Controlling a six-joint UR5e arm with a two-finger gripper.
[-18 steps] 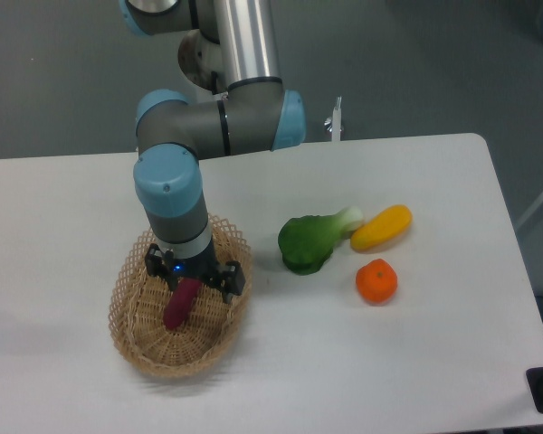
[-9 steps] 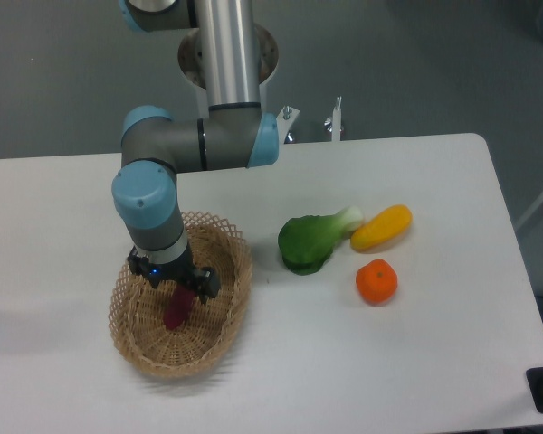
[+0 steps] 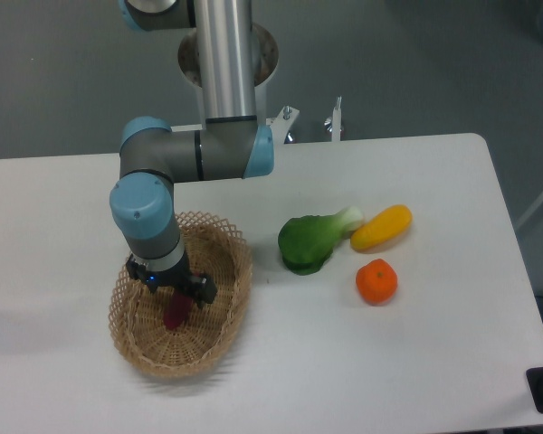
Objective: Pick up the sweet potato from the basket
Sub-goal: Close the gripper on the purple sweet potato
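Lower now than a moment ago, the gripper (image 3: pixel 173 291) sits down over the sweet potato (image 3: pixel 175 312) inside the basket (image 3: pixel 219 339), lower left of frame. Whether its jaws pinch the tuber cannot be told, so the grasp looks near but unconfirmed.

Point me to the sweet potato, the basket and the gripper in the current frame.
sweet potato (image 3: pixel 174 314): fixed camera, on its visible lower end below the gripper.
basket (image 3: pixel 233 258): fixed camera, on the right side of the woven rim.
gripper (image 3: pixel 173 291): fixed camera, midway between the fingertips, over the tuber.

One fixed camera looks down at the table (image 3: pixel 416 344) from its front.
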